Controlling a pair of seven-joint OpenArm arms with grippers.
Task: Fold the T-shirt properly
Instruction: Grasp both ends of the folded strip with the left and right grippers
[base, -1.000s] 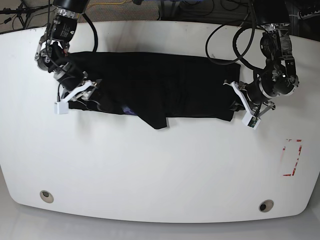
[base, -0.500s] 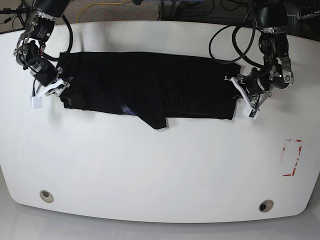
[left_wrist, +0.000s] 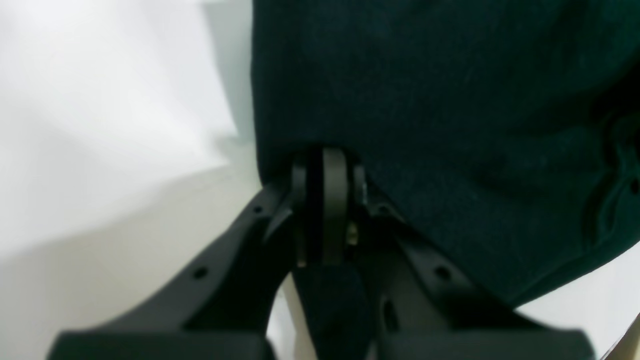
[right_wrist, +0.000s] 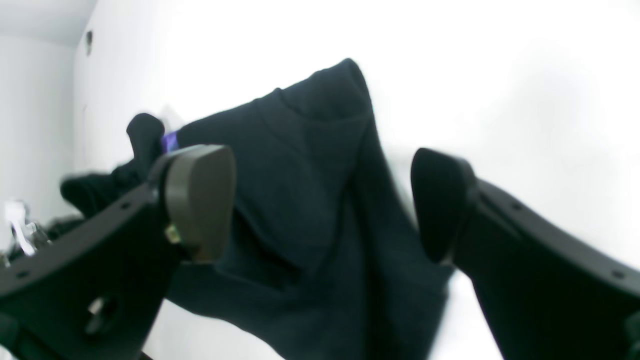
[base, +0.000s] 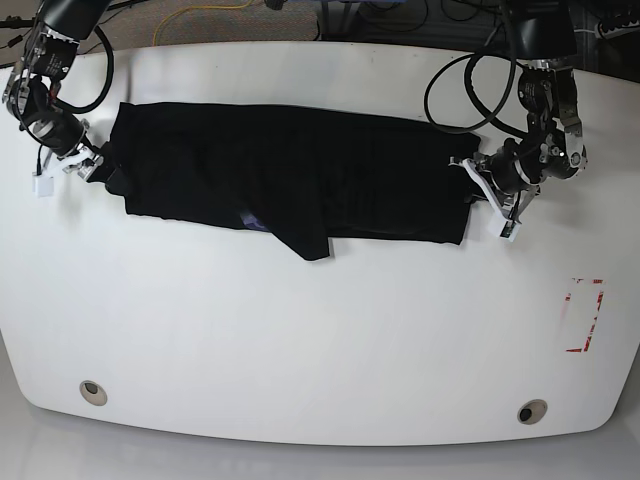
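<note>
The black T-shirt (base: 300, 175) lies as a long folded band across the far half of the white table (base: 320, 330), with a flap hanging toward me at its middle and a bit of purple graphic (base: 252, 220) showing. My left gripper (base: 488, 197) is at the band's right end. In the left wrist view this left gripper (left_wrist: 325, 167) is shut on the T-shirt (left_wrist: 450, 100) at its edge. My right gripper (base: 62, 173) is just off the left end. In the right wrist view that gripper (right_wrist: 320, 205) is open, its fingers (right_wrist: 200, 200) wide apart, with the T-shirt (right_wrist: 310, 210) lying beyond them.
A red-outlined rectangle (base: 586, 315) is marked on the table at the right. Two round holes (base: 92, 391) (base: 532, 411) sit near the front edge. Cables (base: 470, 90) loop behind the arm on the right and along the table's back edge.
My right gripper has slid left along the table, off the T-shirt's left end, and that end now reaches further left. My left gripper has stayed nearly in place at the right edge.
</note>
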